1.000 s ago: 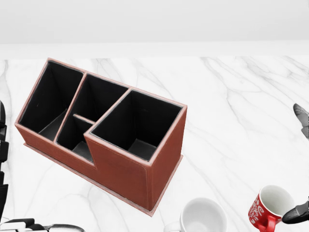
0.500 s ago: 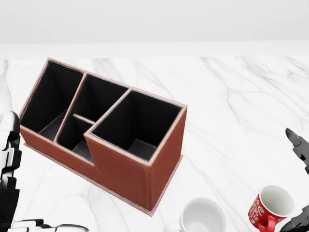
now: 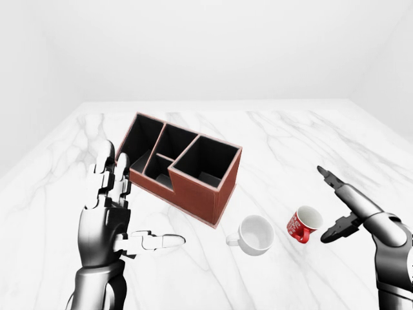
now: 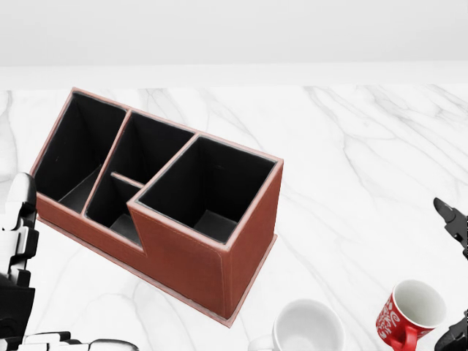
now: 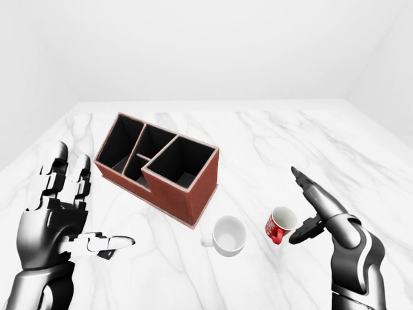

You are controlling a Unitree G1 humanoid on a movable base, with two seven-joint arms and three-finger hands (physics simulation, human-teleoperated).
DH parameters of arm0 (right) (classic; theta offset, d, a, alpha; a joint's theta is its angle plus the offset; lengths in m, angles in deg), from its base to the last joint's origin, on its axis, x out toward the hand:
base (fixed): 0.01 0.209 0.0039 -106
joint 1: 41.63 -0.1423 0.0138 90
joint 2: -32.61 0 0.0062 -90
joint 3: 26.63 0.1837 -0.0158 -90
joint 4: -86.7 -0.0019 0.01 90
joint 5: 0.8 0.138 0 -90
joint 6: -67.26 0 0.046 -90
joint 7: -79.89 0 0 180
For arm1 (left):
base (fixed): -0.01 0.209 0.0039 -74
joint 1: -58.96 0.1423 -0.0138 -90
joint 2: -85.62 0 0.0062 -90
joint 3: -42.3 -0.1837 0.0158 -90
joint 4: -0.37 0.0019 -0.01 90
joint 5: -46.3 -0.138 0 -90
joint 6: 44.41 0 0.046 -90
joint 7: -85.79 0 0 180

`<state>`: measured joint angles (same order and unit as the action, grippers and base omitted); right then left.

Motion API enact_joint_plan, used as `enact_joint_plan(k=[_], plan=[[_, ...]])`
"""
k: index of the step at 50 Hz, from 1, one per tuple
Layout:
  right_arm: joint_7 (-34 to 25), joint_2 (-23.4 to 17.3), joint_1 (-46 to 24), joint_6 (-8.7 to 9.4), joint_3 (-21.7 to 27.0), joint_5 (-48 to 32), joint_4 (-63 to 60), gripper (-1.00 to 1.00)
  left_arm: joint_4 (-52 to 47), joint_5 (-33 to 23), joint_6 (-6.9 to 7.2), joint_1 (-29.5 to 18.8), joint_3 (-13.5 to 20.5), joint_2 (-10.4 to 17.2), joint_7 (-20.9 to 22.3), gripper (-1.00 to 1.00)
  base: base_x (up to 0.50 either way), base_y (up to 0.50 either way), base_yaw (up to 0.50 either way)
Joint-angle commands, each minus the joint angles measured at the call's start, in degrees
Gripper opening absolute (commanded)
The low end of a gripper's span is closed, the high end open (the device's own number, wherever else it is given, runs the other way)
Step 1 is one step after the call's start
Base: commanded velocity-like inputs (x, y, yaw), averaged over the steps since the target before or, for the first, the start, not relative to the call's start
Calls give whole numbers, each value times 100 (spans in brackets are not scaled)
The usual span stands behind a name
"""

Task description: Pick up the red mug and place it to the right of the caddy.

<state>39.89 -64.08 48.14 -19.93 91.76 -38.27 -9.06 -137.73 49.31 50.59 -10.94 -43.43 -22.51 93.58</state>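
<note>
The red mug [image 3: 303,224] with white lettering stands upright on the marble table, handle toward the view's bottom. The brown leather caddy [image 3: 187,168], with several black compartments, sits up and to the mug's left. My right hand [image 3: 330,205] is open just right of the mug: fingers spread above it, thumb low beside it, not touching. On the left my left hand [image 3: 139,203] is raised and open, its fingers upright and thumb pointing right, holding nothing. In the head view the red mug [image 4: 409,313] is at the lower right.
A white mug [image 3: 255,234] stands between the caddy's near corner and the red mug. Bare marble table [image 3: 290,148] stretches right of the caddy. A white wall rises beyond the table's top edge.
My left hand has moved further right into the head view beside the caddy. My right hand's upper finger has dropped and its thumb has slid toward the lower right corner. Mugs and caddy have not moved.
</note>
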Motion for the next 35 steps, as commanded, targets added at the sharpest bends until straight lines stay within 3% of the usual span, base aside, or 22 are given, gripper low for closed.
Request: enact_joint_plan(k=[1, 5, 9, 12, 16, 17, 20, 23, 29, 35], plan=[[0, -153, -153, -257, -144, -67, 348, 100, 37, 13, 0, -11, 16, 3, 3, 100, 0, 0, 0], [0, -277, -235, -371, -169, -161, 539, 100, 47, 23, 0, -23, 36, -3, 9, 100, 0, 0, 0], [0, -237, -197, -350, -169, -242, 445, 100, 71, 3, 0, -23, 19, -2, 4, 100, 0, 0, 0], [0, -247, -168, -478, -194, -353, 578, 100, 36, 14, 0, -17, 26, 0, 6, 100, 0, 0, 0], [0, -253, -96, -450, -136, -432, 415, 100, 48, 7, 0, -14, 12, -5, 6, 100, 0, 0, 0], [0, -267, -78, -533, -126, -460, 414, 100, 41, 6, 0, -17, 7, -2, 3, 100, 0, 0, 0], [0, -243, -103, -530, -95, -486, 394, 100, 52, -9, 0, -8, -14, 3, -1, 100, 0, 0, 0], [0, -223, -46, -664, -132, -560, 497, 100, 84, -7, 0, -28, 3, 11, 0, 100, 0, 0, 0], [0, -185, -31, -766, -216, -743, 551, 100, -37, 30, 0, 9, 36, -1, 28, 100, 0, 0, 0], [0, -153, -76, -761, -264, -863, 523, 100, -21, 7, 0, -11, 39, -8, 23, 100, 0, 0, 0]])
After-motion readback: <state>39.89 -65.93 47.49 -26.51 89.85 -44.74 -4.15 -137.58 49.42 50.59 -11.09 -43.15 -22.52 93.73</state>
